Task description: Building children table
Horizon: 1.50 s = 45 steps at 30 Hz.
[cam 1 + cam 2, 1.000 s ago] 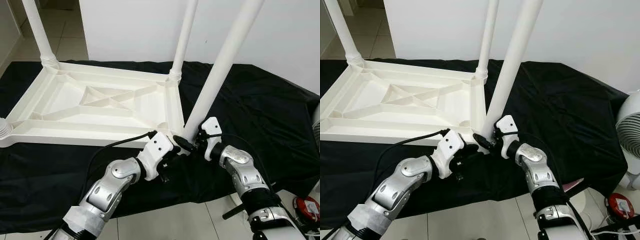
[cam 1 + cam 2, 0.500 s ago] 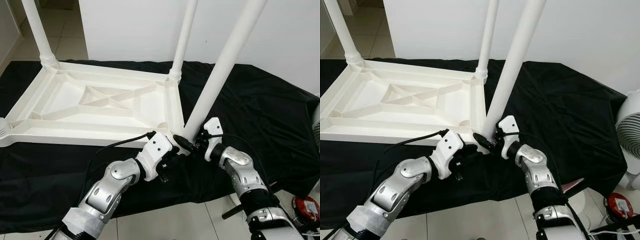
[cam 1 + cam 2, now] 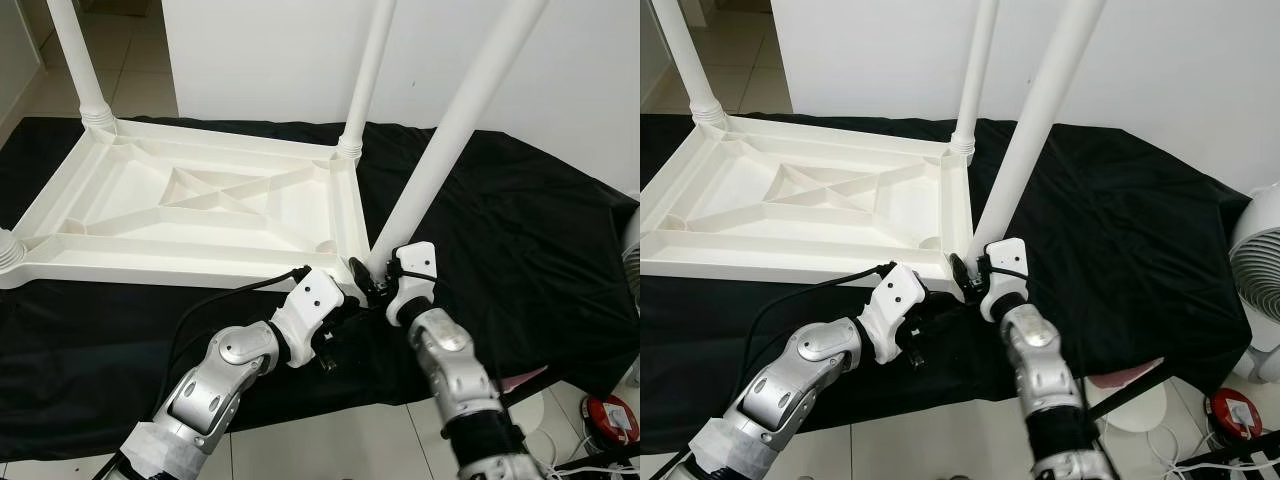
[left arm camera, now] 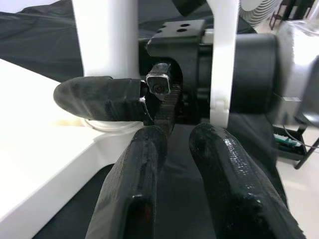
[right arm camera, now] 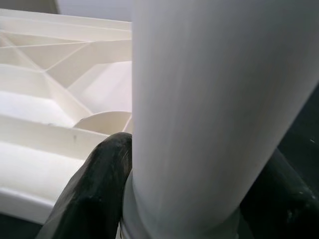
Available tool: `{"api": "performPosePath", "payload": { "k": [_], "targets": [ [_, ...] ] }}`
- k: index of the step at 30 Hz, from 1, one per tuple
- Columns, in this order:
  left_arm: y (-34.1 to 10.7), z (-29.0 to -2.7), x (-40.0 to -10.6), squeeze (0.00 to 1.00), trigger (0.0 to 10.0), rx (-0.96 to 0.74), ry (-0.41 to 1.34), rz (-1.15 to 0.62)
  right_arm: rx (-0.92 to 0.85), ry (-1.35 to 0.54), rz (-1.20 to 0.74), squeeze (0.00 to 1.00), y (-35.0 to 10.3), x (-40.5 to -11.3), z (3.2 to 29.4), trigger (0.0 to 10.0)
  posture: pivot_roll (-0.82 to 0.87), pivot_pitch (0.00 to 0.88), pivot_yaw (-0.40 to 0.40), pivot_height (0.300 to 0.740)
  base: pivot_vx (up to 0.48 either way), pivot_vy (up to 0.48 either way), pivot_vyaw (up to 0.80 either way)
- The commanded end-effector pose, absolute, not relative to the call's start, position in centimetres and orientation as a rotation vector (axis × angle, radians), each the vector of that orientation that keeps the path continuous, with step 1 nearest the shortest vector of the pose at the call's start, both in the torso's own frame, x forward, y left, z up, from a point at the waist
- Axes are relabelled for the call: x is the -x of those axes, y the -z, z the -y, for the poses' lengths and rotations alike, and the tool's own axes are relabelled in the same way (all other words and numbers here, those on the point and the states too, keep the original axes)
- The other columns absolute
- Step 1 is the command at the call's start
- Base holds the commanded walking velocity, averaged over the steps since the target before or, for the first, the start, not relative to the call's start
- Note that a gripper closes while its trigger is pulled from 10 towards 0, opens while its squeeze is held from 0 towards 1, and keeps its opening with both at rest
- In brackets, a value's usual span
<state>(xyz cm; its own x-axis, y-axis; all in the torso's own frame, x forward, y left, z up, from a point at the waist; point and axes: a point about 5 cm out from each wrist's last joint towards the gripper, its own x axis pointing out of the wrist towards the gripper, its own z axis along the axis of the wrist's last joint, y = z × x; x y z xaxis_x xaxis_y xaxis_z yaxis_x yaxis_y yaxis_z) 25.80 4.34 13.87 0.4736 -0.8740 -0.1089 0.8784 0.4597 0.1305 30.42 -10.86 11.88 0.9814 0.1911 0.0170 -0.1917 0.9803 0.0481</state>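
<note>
The white children table lies upside down on a black cloth. Legs stand upright in its far left corner and far right corner. A loose white leg leans to the right, with its foot at the near right corner. My right gripper is shut on that foot, one black finger on each side of it. My left gripper sits just below the same corner, facing the right gripper. Its fingers stand a narrow gap apart with nothing between them.
The foot of another leg shows at the table's near left corner. A white fan stands at the right, with a red object and cables on the tiled floor below. A white wall rises behind. A black cable trails from my left wrist.
My right forearm has swung in to the left, under its gripper, and the held leg leans further right. The left arm has barely moved.
</note>
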Motion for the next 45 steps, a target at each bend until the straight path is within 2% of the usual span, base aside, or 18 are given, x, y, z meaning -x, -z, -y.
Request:
{"api": "performPosePath", "payload": {
  "k": [1,6,7,9,10,18,24,25,28,31,35,37,45],
  "targets": [
    [-13.8,-4.0,-25.5,0.00,10.0,-0.181,1.106,-0.039,-0.074,-0.154,-0.060,0.00,-10.5,-29.7,10.5,10.0,0.08,0.045,-0.120,0.740,0.000,0.000,0.00],
    [-13.8,-3.8,-25.5,0.00,10.0,-0.179,1.116,-0.041,-0.067,-0.173,-0.027,0.00,-11.2,-29.6,10.5,10.0,0.07,0.038,-0.113,0.740,0.000,0.000,0.00],
    [-13.8,-3.7,-25.6,0.00,10.0,-0.181,1.122,-0.040,-0.061,-0.179,-0.027,0.18,-11.3,-29.6,10.7,10.0,0.07,0.034,-0.114,0.740,0.000,0.000,0.00],
    [-13.8,-3.7,-25.6,0.00,10.0,-0.182,1.123,-0.040,-0.057,-0.186,-0.028,0.18,-11.3,-29.6,10.8,10.0,0.06,0.028,-0.113,0.740,0.000,0.000,0.00],
    [-13.8,-3.7,-25.7,0.00,10.0,-0.184,1.124,-0.038,-0.059,-0.188,-0.027,1.00,-11.3,-29.5,10.9,10.0,0.06,0.028,-0.113,0.740,0.000,0.000,0.00],
    [-13.8,-3.6,-25.6,0.00,10.0,-0.187,1.125,-0.037,-0.045,-0.205,-0.006,1.00,-11.4,-29.0,11.8,10.0,0.07,0.019,-0.117,0.740,0.000,0.000,0.00],
    [-13.6,-3.8,-25.5,0.00,10.0,-0.185,1.122,-0.042,-0.029,-0.320,-0.012,1.00,-11.3,-29.0,13.7,10.0,0.07,0.011,-0.117,0.740,0.000,0.000,0.00],
    [-13.6,-3.8,-25.6,0.00,10.0,-0.188,1.122,-0.041,-0.012,-0.374,-0.016,0.00,-11.2,-29.0,13.9,10.0,0.07,0.010,-0.118,0.740,0.000,0.000,0.00],
    [-13.7,-3.7,-25.7,0.00,10.0,-0.190,1.123,-0.039,0.007,-0.427,-0.021,0.00,-11.1,-29.1,14.1,10.0,0.07,0.005,-0.116,0.740,0.000,0.000,0.00],
    [-13.8,-3.7,-25.9,0.00,10.0,-0.198,1.126,-0.031,0.088,-0.556,-0.008,0.00,-11.5,-29.8,14.7,10.0,0.07,0.000,-0.114,0.740,0.000,0.000,0.00],
    [-13.9,-3.7,-26.0,0.00,10.0,-0.201,1.126,-0.029,0.122,-0.594,0.006,0.00,-11.9,-30.8,14.9,10.0,0.07,0.000,-0.113,0.740,0.000,0.000,0.00],
    [-13.9,-3.8,-26.1,0.00,10.0,-0.206,1.125,-0.027,0.153,-0.650,0.012,0.00,-12.4,-31.8,14.7,10.0,0.08,0.000,-0.113,0.740,0.000,0.000,0.00],
    [-14.0,-3.9,-26.2,0.00,10.0,-0.206,1.116,-0.026,0.200,-0.741,-0.002,0.00,-12.5,-33.0,13.6,10.0,0.09,0.000,-0.113,0.740,0.000,0.000,0.00]
  ]
}}
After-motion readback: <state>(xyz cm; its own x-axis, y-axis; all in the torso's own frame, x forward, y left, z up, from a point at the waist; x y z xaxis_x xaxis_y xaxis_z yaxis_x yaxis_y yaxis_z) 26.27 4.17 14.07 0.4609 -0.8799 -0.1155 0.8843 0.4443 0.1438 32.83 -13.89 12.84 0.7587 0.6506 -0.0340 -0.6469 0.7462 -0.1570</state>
